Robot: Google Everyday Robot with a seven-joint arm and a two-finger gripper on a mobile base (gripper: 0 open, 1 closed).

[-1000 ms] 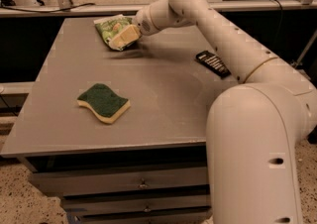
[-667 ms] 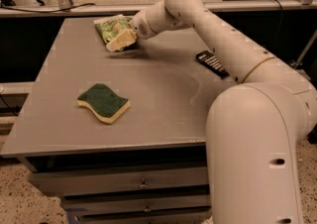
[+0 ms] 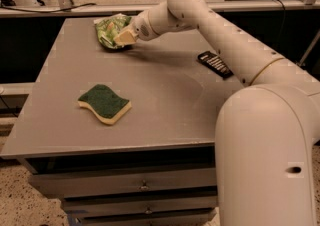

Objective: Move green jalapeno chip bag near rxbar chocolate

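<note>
The green jalapeno chip bag lies crinkled at the far left of the grey table. My gripper reaches in from the right and rests against the bag's right side, partly covering it. The rxbar chocolate, a flat black bar with white lettering, lies at the table's right side, well apart from the bag and just in front of my arm.
A dark green sponge with a yellow base lies at the front left of the table. My white arm and base fill the right foreground. Drawers sit below the tabletop. A rail runs behind the table.
My gripper has edged slightly left onto the chip bag. The bag, bar and sponge have stayed where they were.
</note>
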